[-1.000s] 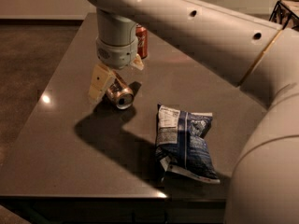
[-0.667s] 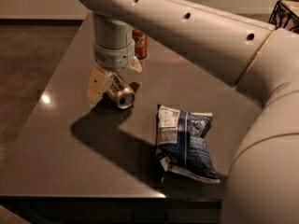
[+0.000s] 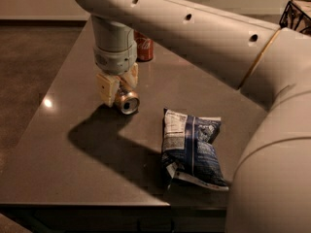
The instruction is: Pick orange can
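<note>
Camera view: pincer (image 3: 119,87) closes on the orange can (image 3: 128,102), lying sideways on the desk (image 3: 73,171) near a blue chip bag (image 3: 192,147).

Cream pincer (image 3: 119,89) at coppery orange can (image 3: 128,101), blue-white bag (image 3: 192,147), red can (image 3: 144,47), grey table (image 3: 73,169)

Arm (image 3: 194,28) reaches in from the right, wrist (image 3: 114,42) pointing straight down, gripper (image 3: 119,84) low over the tabletop (image 3: 73,169)

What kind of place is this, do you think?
Probably an office break room or kitchenette: a dark counter holds a chip bag, a red soda can and the orange can, with the gripper right over it.
</note>
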